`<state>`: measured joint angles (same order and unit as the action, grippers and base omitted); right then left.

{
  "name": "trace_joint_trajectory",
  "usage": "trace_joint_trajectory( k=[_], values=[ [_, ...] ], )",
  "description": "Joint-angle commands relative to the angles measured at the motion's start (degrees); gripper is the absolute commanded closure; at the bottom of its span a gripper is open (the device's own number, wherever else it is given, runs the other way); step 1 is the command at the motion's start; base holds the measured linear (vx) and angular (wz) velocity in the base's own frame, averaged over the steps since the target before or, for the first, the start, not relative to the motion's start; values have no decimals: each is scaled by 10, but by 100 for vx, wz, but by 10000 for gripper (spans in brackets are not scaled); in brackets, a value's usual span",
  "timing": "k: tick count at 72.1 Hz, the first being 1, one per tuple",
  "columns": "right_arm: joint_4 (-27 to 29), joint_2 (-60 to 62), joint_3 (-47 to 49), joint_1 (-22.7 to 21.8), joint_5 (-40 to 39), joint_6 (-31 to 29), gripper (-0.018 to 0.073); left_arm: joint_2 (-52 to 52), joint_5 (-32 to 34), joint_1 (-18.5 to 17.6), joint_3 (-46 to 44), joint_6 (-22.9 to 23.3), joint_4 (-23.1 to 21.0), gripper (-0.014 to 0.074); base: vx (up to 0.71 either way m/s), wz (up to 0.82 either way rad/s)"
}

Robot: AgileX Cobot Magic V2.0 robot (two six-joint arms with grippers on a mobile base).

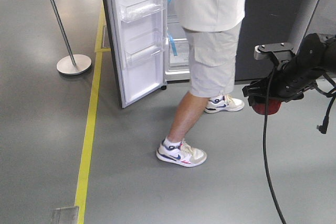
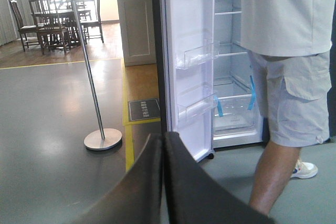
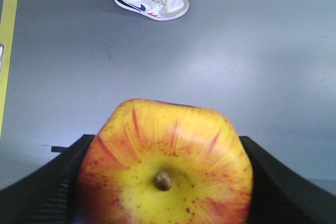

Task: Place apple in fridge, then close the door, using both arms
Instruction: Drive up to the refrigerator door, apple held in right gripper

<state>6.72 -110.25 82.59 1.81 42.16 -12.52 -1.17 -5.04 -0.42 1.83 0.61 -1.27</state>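
Your right tool pinches the apple, well apart from the fridge, whose door stands open. Your left tool is pressed together, facing the fridge.

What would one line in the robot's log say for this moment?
right pincer: shut on apple | left pincer: shut, empty | door: open | person: standing in front of fridge

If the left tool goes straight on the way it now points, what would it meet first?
Most likely the open door, near its free edge: in the left wrist view the shut left tool aims there, over bare floor. The person stands further right, off that line. Depth is unclear.
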Motion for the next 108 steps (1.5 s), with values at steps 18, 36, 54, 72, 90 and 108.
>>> trace_joint_trajectory(
  k=[18, 36, 54, 72, 90, 108],
  values=[
    [1, 30, 15, 0, -22, -5, 385, -4, 47, -3, -1, 1, -4, 603, 25, -1],
    [1, 30, 15, 0, -21, -5, 385, -4, 47, -3, -1, 1, -4, 603, 22, 1],
    [1, 30, 15, 0, -21, -5, 385, -4, 47, -3, -1, 1, -4, 603, 20, 4],
    [1, 30, 15, 0, -21, -5, 385, -4, 47, -3, -1, 1, -4, 603, 18, 5],
    [1, 30, 15, 0, -21, -5, 385, -4, 47, -3, -1, 1, -4, 603, 16, 3],
    [1, 30, 15, 0, -21, -5, 385, -4, 47, -3, -1, 1, -4, 603, 16, 4]
  ],
)
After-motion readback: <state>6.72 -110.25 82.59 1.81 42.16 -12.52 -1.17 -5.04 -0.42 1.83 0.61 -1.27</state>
